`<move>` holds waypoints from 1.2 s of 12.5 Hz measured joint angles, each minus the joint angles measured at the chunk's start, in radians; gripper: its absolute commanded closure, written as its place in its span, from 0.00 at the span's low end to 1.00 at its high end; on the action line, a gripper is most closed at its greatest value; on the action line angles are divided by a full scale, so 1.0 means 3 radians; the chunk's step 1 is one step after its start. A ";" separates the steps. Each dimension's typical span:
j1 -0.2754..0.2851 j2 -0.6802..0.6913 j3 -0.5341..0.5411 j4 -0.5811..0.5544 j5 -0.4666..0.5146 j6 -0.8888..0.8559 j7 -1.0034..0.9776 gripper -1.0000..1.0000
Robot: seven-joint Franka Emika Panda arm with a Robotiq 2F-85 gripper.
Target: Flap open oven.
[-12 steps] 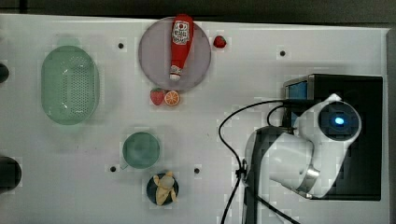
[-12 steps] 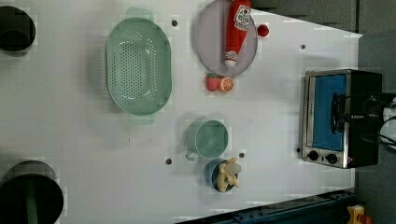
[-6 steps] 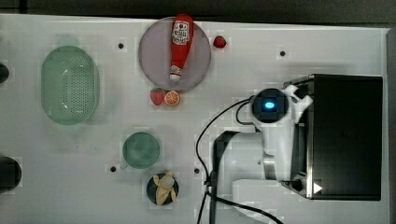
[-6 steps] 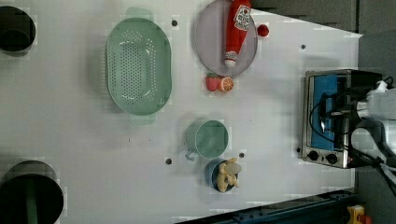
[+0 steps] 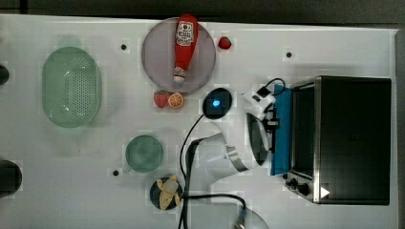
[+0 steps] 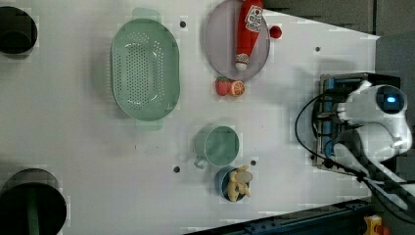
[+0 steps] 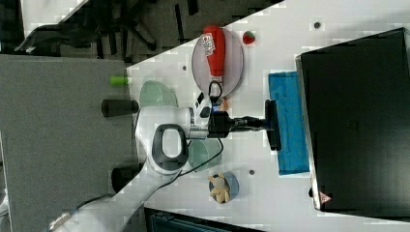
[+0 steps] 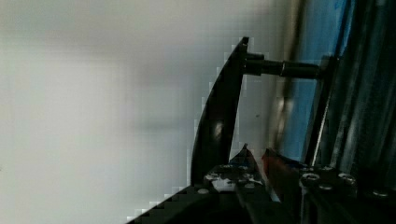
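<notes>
The oven [image 5: 353,138] stands at the top view's right, black on top with a silver front frame. Its blue door [image 5: 282,129] hangs flapped out toward the table's middle, lying nearly flat in the right view [image 7: 288,123]. My gripper [image 7: 266,122] reaches level from the right view's left and is shut on the door's dark bar handle [image 7: 273,124]. In the wrist view the handle [image 8: 219,121] is a curved dark bar running down to my fingertips [image 8: 245,161]. In the left view the arm's white wrist [image 6: 381,105] covers most of the oven's front.
A grey plate [image 5: 162,57] holds a ketchup bottle [image 5: 184,45]; a strawberry [image 5: 160,98] and an orange half [image 5: 175,100] lie beside it. A green colander [image 5: 71,86], a teal mug [image 5: 144,153] and a bowl with banana [image 5: 166,192] sit to the top view's left. Black knobs [image 5: 298,183] face the table.
My arm has swung from above the oven out toward the top view's left, pulling the handle along. The blue door has come down from upright to flapped out.
</notes>
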 measured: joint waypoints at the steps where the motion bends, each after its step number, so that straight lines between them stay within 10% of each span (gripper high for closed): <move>1: 0.0058 0.0090 0.0037 0.0000 -0.0107 0.0010 0.0164 0.82; 10: 0.0550 0.0920 0.0081 0.0189 -0.1056 -0.0155 0.1682 0.82; 15: 0.0667 0.1105 0.0068 0.0332 -0.1071 -0.0288 0.1864 0.82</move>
